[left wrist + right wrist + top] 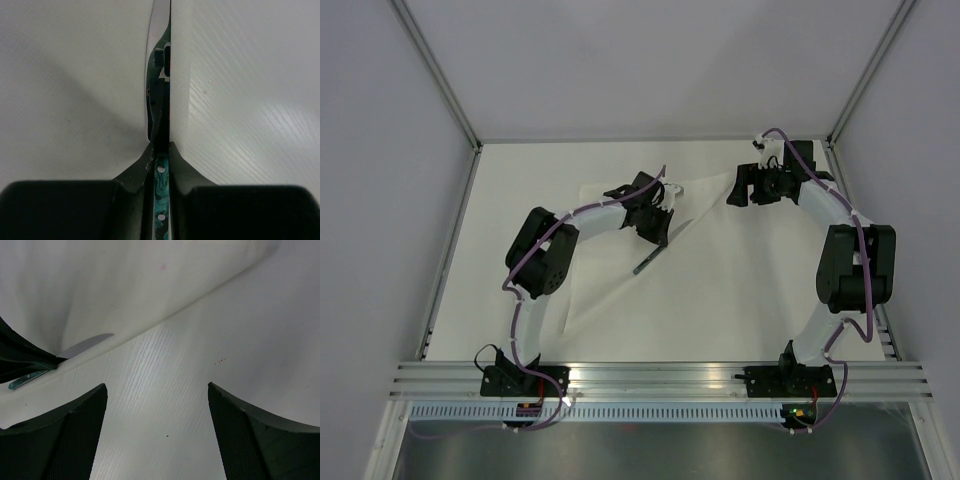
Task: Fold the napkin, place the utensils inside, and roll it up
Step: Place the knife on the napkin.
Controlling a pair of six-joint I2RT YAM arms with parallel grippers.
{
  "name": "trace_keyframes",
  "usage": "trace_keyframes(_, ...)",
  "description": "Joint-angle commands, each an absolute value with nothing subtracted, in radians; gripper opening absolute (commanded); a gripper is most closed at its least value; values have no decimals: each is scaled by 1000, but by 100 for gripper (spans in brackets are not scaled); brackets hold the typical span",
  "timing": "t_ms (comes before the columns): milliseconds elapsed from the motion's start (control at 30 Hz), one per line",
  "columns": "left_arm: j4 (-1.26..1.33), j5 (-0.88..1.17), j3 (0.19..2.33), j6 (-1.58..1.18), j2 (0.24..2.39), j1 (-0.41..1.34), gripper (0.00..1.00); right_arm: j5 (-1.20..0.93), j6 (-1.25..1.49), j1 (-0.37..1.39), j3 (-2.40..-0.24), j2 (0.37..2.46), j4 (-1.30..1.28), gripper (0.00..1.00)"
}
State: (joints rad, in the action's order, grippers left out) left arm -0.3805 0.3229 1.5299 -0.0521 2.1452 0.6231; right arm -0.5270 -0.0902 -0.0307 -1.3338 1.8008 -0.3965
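**Napkin folded, first utensil in hand, rolling not yet begun**

From above, the napkin (pixel 605 250) lies flat on the table (pixel 770 300) as a triangle, its long diagonal edge running from the far right corner down toward the near left. That suggests the fold is done, though white cloth on a white surface makes the outline faint.

The left gripper (pixel 658 228) hovers over that diagonal edge with its jaws drawn narrow on a slim utensil (pixel 645 262), which juts out toward the near side. The left wrist view shows the fingers (pixel 182 165) pinching a green marbled handle, with the metal part reaching ahead over a boundary between smooth and ribbed white. Whether the piece touches the cloth, I cannot tell.

The right gripper (pixel 748 190) waits at the napkin's far right corner, jaws wide and holding nothing; its wrist camera shows only the cloth edge and bare surface between its fingers (pixel 65 435).

I judge the task roughly a third done. This utensil has not yet been set down inside the fold, no other cutlery is visible, and the rolling remains.
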Motion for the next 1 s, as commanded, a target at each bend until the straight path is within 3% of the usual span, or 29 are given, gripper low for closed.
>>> trace_keyframes(0, -466, 333, 1465, -84, 2149, 643, 2, -557, -84, -37, -1333, 1750, -377, 86)
trace_keyframes(200, -460, 330, 1448, -89, 2131, 646, 3, -558, -86, -41, -1333, 1750, -374, 87)
trace_keyframes(333, -453, 324, 1457, -94, 2106, 646, 20, -560, -86, -41, -1347, 1753, -379, 87)
trace_keyframes(467, -445, 341, 1493, -106, 2077, 646, 27, -563, -89, -41, -1364, 1758, -388, 87)
trace_keyframes(567, -437, 350, 1511, -107, 2049, 646, 40, -566, -92, -41, -1374, 1755, -399, 87)
trace_keyframes(767, -422, 368, 1551, -114, 1984, 644, 56, -569, -107, -40, -1401, 1738, -419, 88)
trace_keyframes(967, -422, 322, 1626, -135, 1853, 634, 62, -591, -106, -38, -1405, 1715, -422, 88)
